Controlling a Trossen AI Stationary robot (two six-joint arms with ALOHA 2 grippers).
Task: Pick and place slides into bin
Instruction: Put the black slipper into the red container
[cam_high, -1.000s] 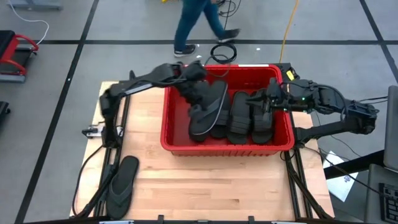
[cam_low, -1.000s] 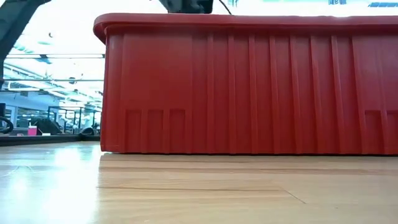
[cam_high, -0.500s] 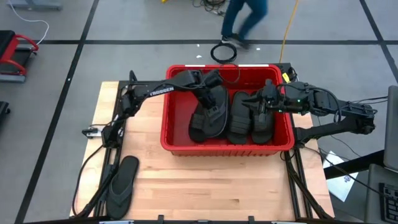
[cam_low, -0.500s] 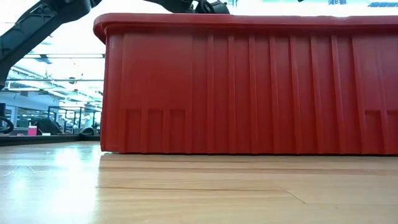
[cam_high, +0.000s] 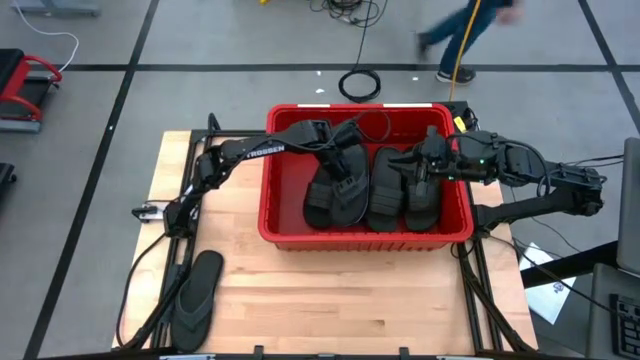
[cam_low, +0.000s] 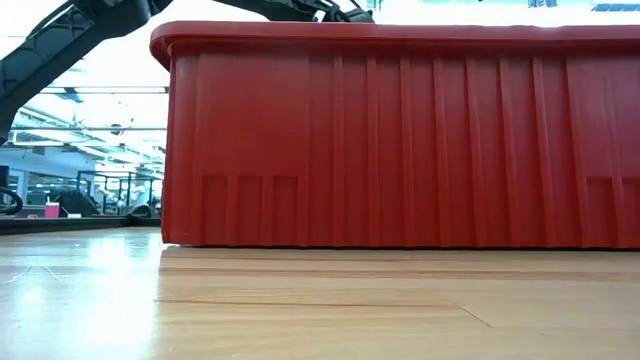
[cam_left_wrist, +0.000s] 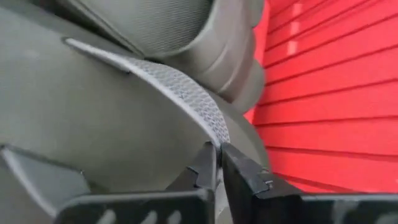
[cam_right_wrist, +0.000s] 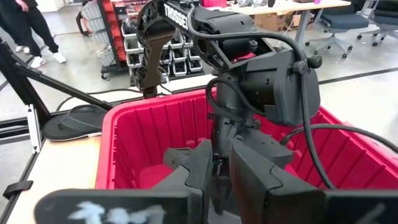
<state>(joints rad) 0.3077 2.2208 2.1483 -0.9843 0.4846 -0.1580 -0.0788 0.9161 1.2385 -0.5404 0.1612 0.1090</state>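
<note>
The red bin (cam_high: 285, 190) stands at the table's far middle; its ribbed wall fills the low view (cam_low: 400, 140). Black slides (cam_high: 385, 190) (cam_high: 420, 195) lie side by side inside it. My left gripper (cam_high: 335, 148) reaches into the bin from the left and is shut on a dark grey flip-flop (cam_high: 335, 190). A second grey flip-flop (cam_high: 197, 295) lies flat on the table at the near left. My right gripper (cam_high: 418, 160) hovers over the bin's right part, its fingers (cam_right_wrist: 199, 168) a narrow gap apart with nothing between them. My left gripper (cam_left_wrist: 219, 155) pinches the flip-flop's thin textured strap (cam_left_wrist: 205, 118) between its two fingertips. The fingers slant down into the bin from its far left. The flip-flop lies lengthways in the bin beside the black slides, strap side up, its middle under the fingers.
Bare wooden table (cam_high: 340, 290) stretches in front of the bin. A coiled cable (cam_high: 360, 82) lies on the floor beyond the table, and a person (cam_high: 470, 25) walks past there. My left arm crosses the low view's top left (cam_low: 60, 40).
My left gripper has gone down into the bin and a little toward its right, rolling its wrist. The grey flip-flop has come from hanging tilted over the bin's left part to lying lengthways beside the black slides. The person behind the table has walked toward the right.
</note>
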